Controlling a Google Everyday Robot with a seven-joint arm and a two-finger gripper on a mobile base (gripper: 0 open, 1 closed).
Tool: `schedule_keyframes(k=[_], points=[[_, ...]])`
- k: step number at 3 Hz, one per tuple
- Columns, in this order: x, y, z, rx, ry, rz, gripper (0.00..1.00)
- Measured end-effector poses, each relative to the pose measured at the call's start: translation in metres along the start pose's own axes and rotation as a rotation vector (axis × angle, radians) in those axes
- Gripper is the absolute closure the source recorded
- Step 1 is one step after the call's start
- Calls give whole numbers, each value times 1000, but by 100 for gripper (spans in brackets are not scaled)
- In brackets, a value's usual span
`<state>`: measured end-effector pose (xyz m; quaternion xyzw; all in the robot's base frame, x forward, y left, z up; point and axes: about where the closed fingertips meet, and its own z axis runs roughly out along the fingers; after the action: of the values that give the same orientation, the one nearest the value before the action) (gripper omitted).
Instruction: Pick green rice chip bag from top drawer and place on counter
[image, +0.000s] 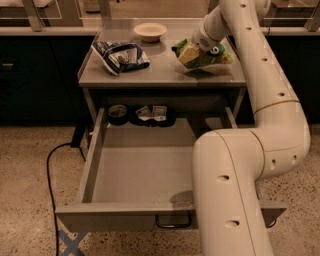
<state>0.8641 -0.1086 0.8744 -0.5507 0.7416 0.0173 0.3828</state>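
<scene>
The green rice chip bag (212, 55) hangs tilted just above the right part of the grey counter (155, 72), with a shadow under it. My gripper (192, 49) is at the bag's left end, shut on it, with the arm reaching over from the right. The top drawer (125, 217) stands pulled wide open below the counter, its loop handle (172, 221) at the front. My arm's lower links cover the drawer's right side.
A dark blue-and-white bag (120, 55) lies on the counter's left part and a pale bowl (150, 31) at its back. A dark round thing (117, 112) and small packets (152, 114) lie at the drawer's back. A black cable (50, 165) runs on the floor at left.
</scene>
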Motion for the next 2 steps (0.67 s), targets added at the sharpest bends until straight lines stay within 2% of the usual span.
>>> schedule_keyframes(k=[1,2], points=[[20,12,9,-61,-43,95,100],[20,13,8,-61,-43,95,100]])
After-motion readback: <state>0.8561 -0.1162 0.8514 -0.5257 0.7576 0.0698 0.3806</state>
